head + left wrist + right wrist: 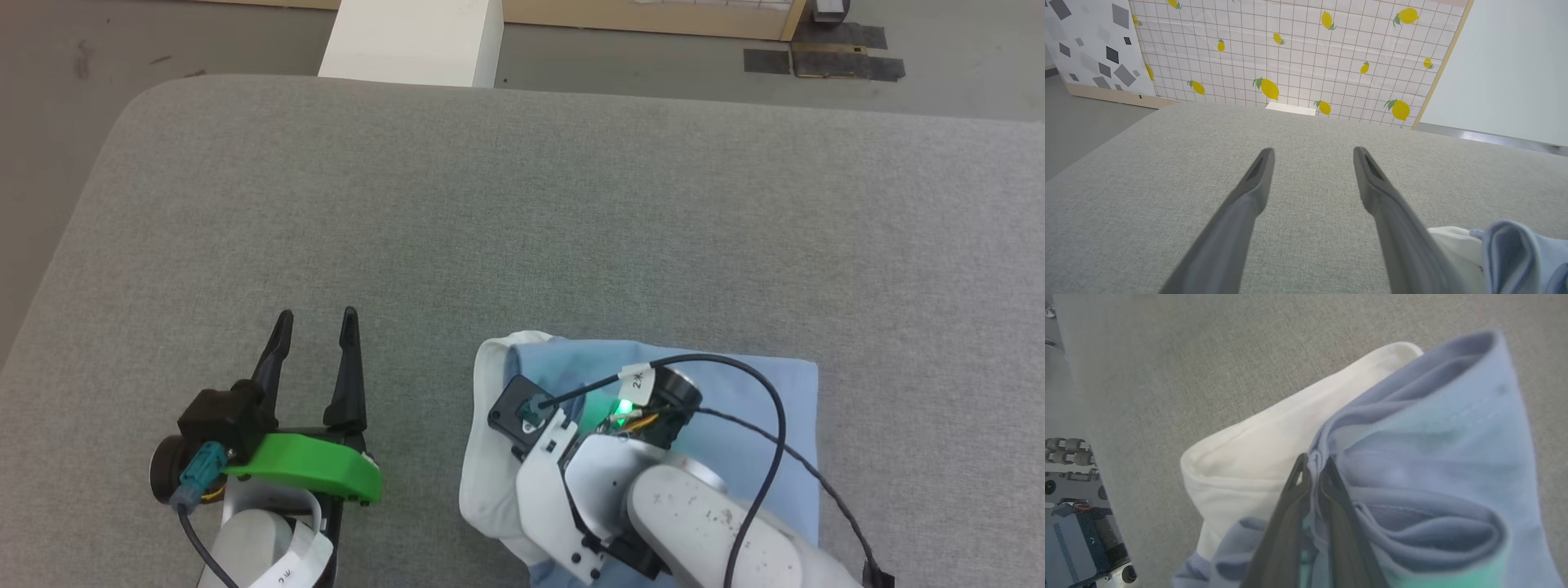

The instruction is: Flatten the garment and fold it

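Pinching garment between right fingers.

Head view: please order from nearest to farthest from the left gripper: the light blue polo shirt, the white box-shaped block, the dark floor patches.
1. Light blue polo shirt, on the grey fabric table, just right of the left gripper.
2. White box-shaped block, beyond the table's far edge.
3. Dark floor patches, farthest, at the far right.
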### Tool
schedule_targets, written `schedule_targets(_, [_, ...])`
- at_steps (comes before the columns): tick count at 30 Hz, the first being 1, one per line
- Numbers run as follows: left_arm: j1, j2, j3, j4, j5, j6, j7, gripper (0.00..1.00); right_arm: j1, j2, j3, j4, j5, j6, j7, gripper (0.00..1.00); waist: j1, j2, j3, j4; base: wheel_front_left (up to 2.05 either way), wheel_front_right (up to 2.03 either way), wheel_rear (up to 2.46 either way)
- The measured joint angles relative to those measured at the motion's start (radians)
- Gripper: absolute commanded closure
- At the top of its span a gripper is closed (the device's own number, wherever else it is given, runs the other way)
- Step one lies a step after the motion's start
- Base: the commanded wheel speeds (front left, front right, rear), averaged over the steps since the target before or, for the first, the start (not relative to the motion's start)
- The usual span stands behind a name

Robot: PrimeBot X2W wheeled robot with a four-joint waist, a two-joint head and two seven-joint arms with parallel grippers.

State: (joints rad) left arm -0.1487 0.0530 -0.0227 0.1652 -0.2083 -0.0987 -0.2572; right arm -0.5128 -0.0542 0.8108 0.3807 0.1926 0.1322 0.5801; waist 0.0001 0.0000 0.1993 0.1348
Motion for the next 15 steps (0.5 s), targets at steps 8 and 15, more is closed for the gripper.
schedule_targets(8, [0.001, 0.000, 0.011, 0.009, -0.001, 0.002, 0.000, 0.00, -0.002, 0.003, 0.035, 0.021, 0.117, 0.000, -0.051, 0.00, 0.0000, 0.0000, -0.021, -0.010, 0.00, 0.00, 0.00])
schedule_targets(15, [0.007, 0.000, 0.023, 0.012, 0.001, 0.003, 0.000, 0.00, -0.001, 0.003, -0.123, -0.123, 0.206, 0.000, -0.228, 0.00, 0.0000, 0.0000, -0.054, -0.034, 0.00, 0.00, 0.00])
